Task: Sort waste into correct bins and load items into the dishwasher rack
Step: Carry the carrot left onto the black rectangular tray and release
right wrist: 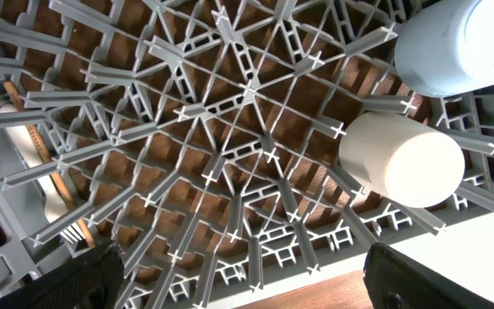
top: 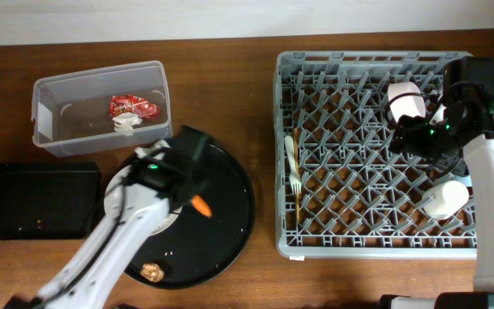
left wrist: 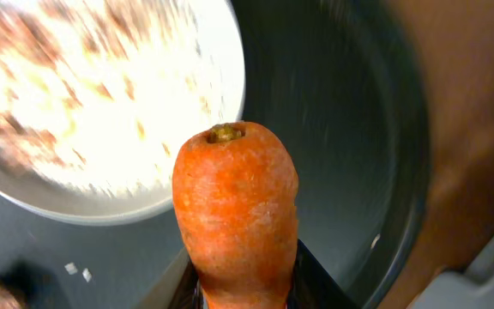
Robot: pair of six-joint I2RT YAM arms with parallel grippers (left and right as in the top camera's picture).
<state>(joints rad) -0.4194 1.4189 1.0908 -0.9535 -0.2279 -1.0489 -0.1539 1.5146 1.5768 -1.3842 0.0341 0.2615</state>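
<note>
Left fingers [left wrist: 320,287]: clamped on the carrot [left wrist: 234,215], over the round black tray [left wrist: 341,129].
Right fingers [right wrist: 84,279]: held apart over the dishwasher rack [right wrist: 230,112].

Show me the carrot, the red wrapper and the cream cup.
carrot [left wrist: 234,215], left wrist view, middle of its orange body.
red wrapper [top: 133,106], overhead view, centre of its crumpled surface.
cream cup [right wrist: 401,159], right wrist view, middle of its side.

Round black tray [top: 234,225] on a brown wooden tabletop [top: 230,94].
The tray lies left of centre, toward the near side of the view, with a glossy dark floor and a low raised rim. The tabletop's grain runs sideways, and a pale strip [top: 230,17] borders its far edge.
</note>
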